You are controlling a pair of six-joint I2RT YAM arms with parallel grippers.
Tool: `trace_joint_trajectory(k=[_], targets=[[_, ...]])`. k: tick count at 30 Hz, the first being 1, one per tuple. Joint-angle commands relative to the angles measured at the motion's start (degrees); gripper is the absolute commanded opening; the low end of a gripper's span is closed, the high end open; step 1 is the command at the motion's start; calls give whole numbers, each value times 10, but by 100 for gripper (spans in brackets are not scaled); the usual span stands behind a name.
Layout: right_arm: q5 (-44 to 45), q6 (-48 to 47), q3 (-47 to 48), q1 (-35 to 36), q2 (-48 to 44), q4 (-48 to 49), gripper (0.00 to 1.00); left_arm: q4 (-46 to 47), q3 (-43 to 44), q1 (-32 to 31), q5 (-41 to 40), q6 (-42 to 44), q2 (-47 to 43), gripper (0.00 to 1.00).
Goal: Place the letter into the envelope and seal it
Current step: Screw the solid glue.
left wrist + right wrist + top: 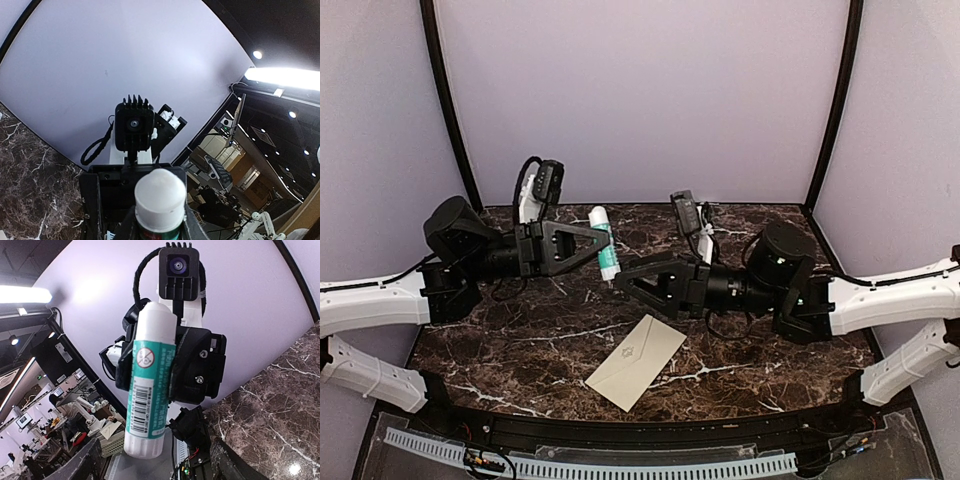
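The cream-beige envelope (636,361) lies flat on the marble table (520,350) near the front middle, small emblem up. The white letter is not in view. My left gripper (592,244) is shut on a green-and-white glue stick (604,241) and holds it above the table, white cap toward its camera (160,195). My right gripper (619,284) is open and empty, just right of and below the stick's lower end. In the right wrist view the glue stick (148,385) stands ahead of the spread fingers (86,462), held by the left gripper's fingers (192,365).
Both arms reach inward over the table's back half, well above the envelope. Lilac walls with black frame posts (450,110) close the back and sides. A black rail and a white slotted strip (620,465) run along the front edge.
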Motion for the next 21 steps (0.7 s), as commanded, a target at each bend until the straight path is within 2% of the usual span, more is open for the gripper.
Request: trace_joint_trajectory(k=[1,11,21], targets=[[-24,3,38,9,15,50,68,51,-5,1,31,-12,-3,0],[-42,3,47,11,27,53,44,34,-13,1,13,-4,-15,0],[-50,6,49,11,39,46,31,25,-24,1,-6,-4,-17,0]])
